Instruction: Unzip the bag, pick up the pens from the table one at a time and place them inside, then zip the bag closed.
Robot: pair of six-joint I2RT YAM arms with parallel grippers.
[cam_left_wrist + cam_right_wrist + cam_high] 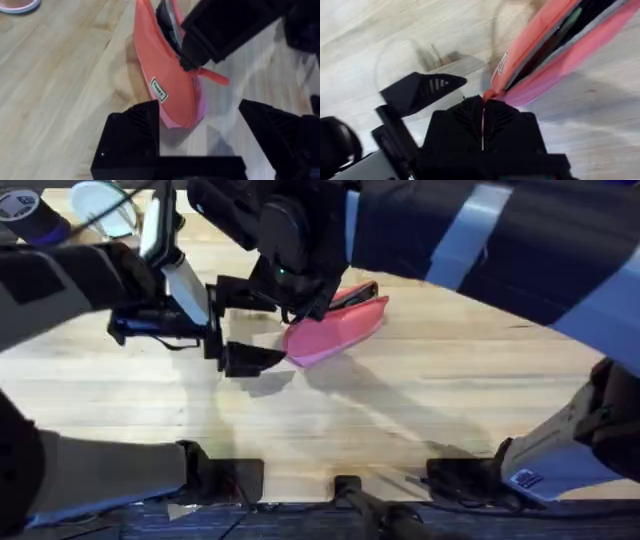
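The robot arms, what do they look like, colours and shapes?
Both arms are mostly black with white link sections. The left end effector has blocky black angular fingers; the right end effector has black fingers with ribbed faces. Dark cables run by the bases.

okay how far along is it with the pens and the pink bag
Done: the bag is unzipped, and something green lies inside; no pens lie on the visible table. In hand: the right tool is shut on the bag's end tab, the left tool open beside the bag. Left: zipping closed.

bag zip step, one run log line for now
bag: open, green pen inside | right gripper: shut on bag's end tab | left gripper: open
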